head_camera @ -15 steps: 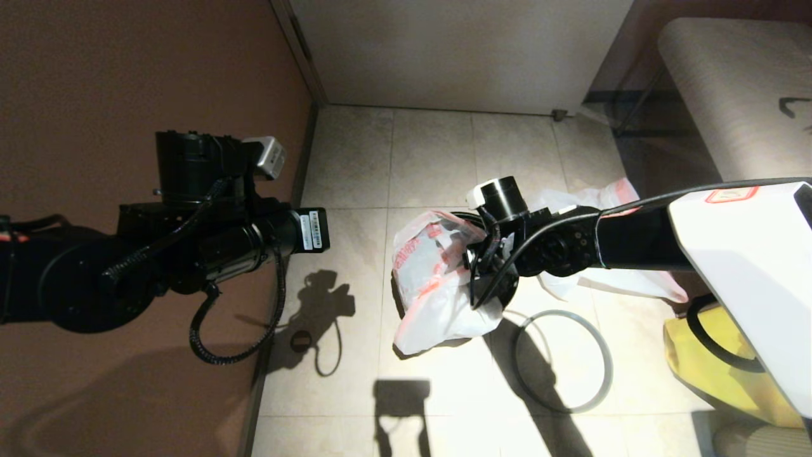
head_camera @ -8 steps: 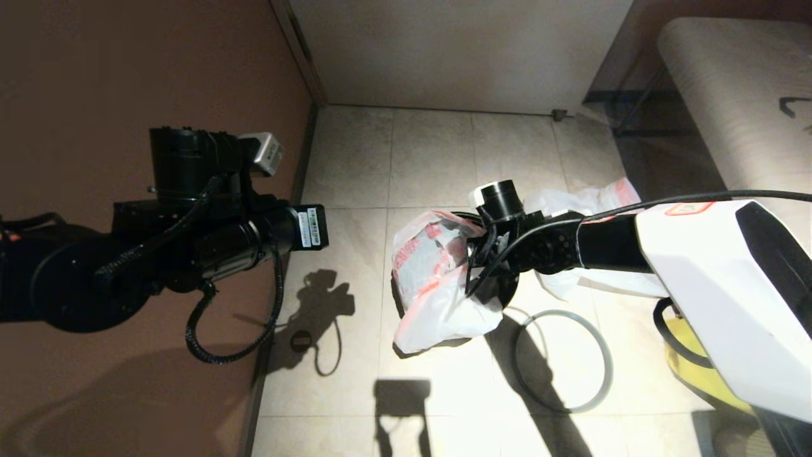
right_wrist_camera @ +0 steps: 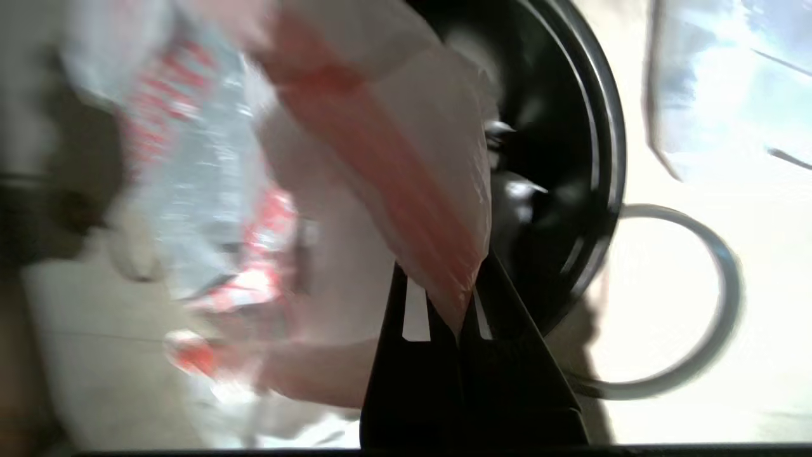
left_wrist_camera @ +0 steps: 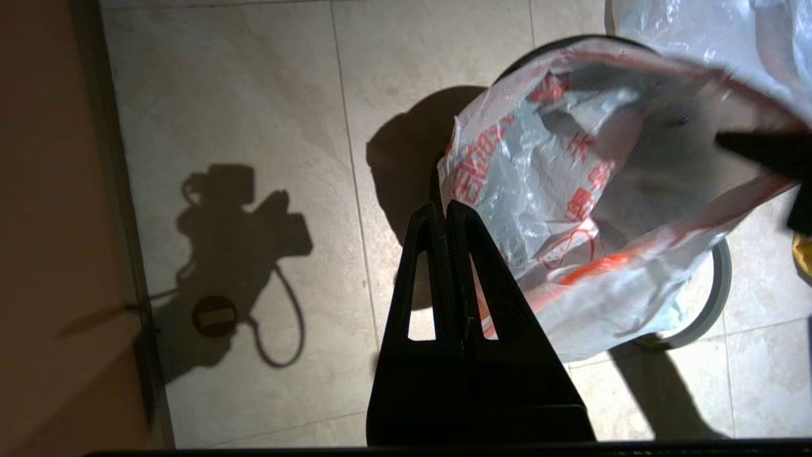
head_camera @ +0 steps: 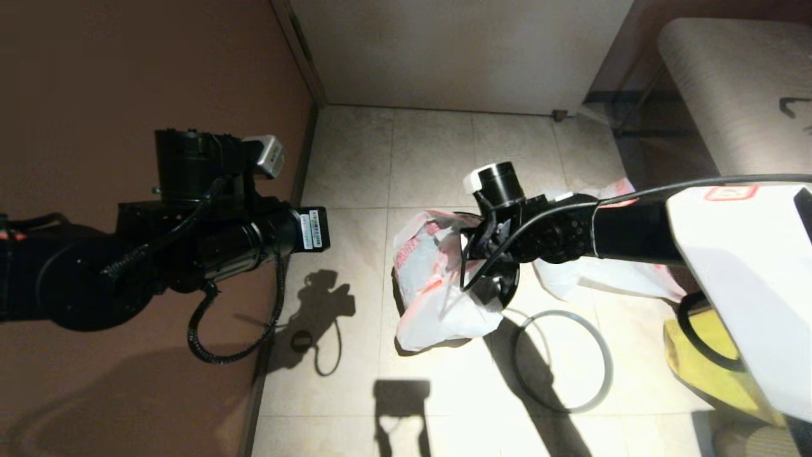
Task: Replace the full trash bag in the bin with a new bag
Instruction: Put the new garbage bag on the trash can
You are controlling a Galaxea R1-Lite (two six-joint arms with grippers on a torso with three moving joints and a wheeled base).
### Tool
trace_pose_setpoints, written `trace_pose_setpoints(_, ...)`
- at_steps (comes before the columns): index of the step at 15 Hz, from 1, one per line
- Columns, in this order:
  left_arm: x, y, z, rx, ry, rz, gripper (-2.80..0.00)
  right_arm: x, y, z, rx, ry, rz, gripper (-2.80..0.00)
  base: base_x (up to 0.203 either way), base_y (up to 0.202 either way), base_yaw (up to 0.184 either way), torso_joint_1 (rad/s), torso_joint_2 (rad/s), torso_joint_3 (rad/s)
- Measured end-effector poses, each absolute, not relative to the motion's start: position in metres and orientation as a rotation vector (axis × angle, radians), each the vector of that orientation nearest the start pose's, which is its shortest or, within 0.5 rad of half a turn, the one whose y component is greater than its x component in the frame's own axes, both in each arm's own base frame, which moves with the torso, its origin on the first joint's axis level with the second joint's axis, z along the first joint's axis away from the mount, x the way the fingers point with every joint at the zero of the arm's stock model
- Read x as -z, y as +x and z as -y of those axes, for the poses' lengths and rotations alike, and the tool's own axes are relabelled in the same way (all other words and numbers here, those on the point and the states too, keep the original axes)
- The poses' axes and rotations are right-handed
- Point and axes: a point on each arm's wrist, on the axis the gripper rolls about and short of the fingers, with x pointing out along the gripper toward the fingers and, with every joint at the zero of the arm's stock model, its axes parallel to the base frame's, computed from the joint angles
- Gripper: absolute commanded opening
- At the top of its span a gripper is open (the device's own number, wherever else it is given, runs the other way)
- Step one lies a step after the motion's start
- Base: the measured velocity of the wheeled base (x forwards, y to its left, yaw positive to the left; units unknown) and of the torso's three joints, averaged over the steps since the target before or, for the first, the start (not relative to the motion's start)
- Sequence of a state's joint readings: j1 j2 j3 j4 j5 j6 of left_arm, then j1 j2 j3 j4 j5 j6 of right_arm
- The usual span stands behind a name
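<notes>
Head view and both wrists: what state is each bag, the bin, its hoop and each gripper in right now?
new bag: flat on the floor, right of the bin.
bin: upright, hoop off.
grey hoop: flat on the floor beside the bin.
full trash bag: still in the bin, mouth open.
right gripper: jaws shut on the full trash bag's red edge.
left gripper: jaws shut, empty, left of the bin.

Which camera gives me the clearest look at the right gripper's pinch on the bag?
The right wrist view: the right gripper is shut on the bag's red-pink edge over the bin. The head view hides those fingers behind the arm. The left wrist view shows only the bag's open mouth.
</notes>
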State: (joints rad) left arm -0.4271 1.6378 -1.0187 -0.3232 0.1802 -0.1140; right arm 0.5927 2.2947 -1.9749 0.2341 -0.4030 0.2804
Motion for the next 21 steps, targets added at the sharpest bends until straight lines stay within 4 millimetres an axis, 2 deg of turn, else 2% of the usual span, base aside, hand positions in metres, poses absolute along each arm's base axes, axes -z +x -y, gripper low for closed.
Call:
trace_pose_setpoints(5, -0.217, 0.283, 0.135, 0.252, -0.048, -0.389, -2.8, -0.26, 0.381, -0.241, -0.237, 0.286, -0.334, -2.8, 0.0, 0.0, 0.0, 0.0, 0.0, 0.0)
trace_pose_setpoints(8, -0.218, 0.284, 0.141, 0.302, -0.126, -0.474, -2.8, -0.291, 0.377, -0.229, -0.273, 0.363, -0.19, -2.8, 0.0, 0.0, 0.0, 0.0, 0.0, 0.0)
trace_pose_setpoints(12, -0.211, 0.278, 0.142, 0.341, -0.172, -0.634, -2.8, -0.304, 0.38, -0.216, -0.308, 0.383, -0.128, -2.8, 0.0, 0.0, 0.0, 0.0, 0.0, 0.0)
trace_pose_setpoints(15, -0.184, 0.264, 0.141, 0.336, -0.14, -0.771, -2.8, -0.313, 0.375, -0.212, -0.325, 0.373, -0.107, -2.8, 0.0, 0.0, 0.0, 0.0, 0.0, 0.0)
trace_pose_setpoints(18, -0.149, 0.239, 0.143, 0.354, -0.087, -0.887, -2.8, -0.331, 0.359, -0.212, -0.362, 0.39, -0.075, -2.8, 0.0, 0.0, 0.0, 0.0, 0.0, 0.0)
trace_pose_setpoints(21, -0.132, 0.233, 0.158, 0.404, -0.147, -0.845, -2.8, -0.348, 0.345, -0.208, -0.38, 0.407, -0.041, -2.8, 0.0, 0.0, 0.0, 0.0, 0.0, 0.0)
